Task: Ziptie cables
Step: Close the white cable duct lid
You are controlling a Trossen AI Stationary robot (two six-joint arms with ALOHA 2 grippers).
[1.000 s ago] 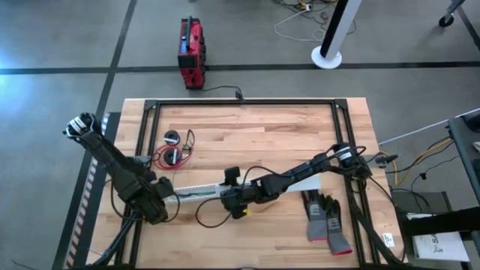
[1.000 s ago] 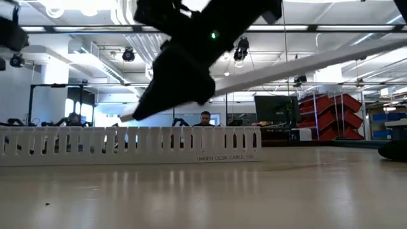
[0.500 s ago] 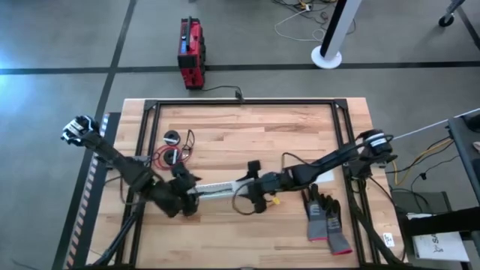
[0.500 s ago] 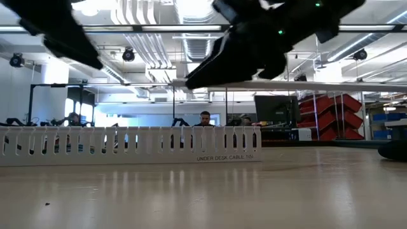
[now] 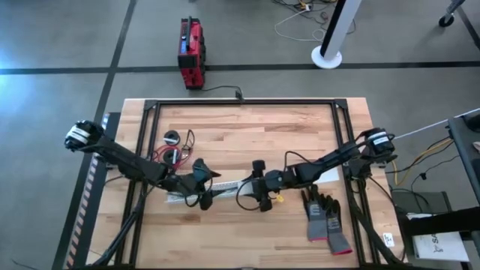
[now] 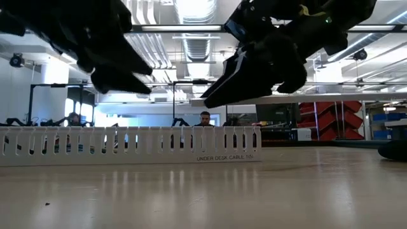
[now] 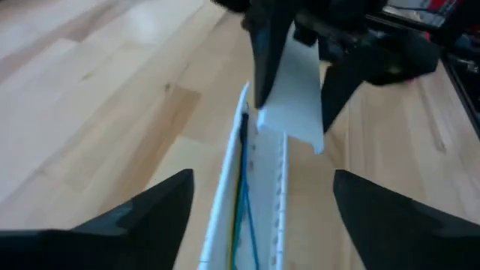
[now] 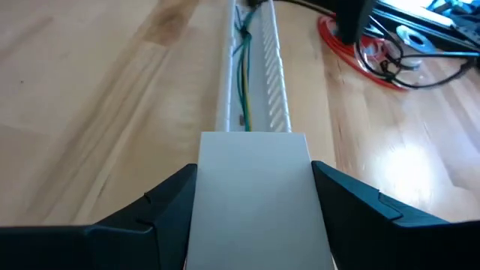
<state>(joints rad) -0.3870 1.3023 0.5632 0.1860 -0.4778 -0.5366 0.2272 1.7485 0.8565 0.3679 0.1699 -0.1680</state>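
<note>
Wooden table (image 5: 300, 127): cables (image 8: 241, 52) in white slotted strip (image 8: 259, 67), between open L fingers (image 7: 150, 214) & R fingers (image 8: 169, 202) clamping white cover (image 8: 255, 195).

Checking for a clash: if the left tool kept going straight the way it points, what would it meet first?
Probably the flat white strip held by the right tool, straight ahead of the open left tool above the slotted white channel. Depth is unclear.

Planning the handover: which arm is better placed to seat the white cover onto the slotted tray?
Right. Its gripper already clamps the cover, lined up over the tray; the left gripper hangs open, empty.
</note>
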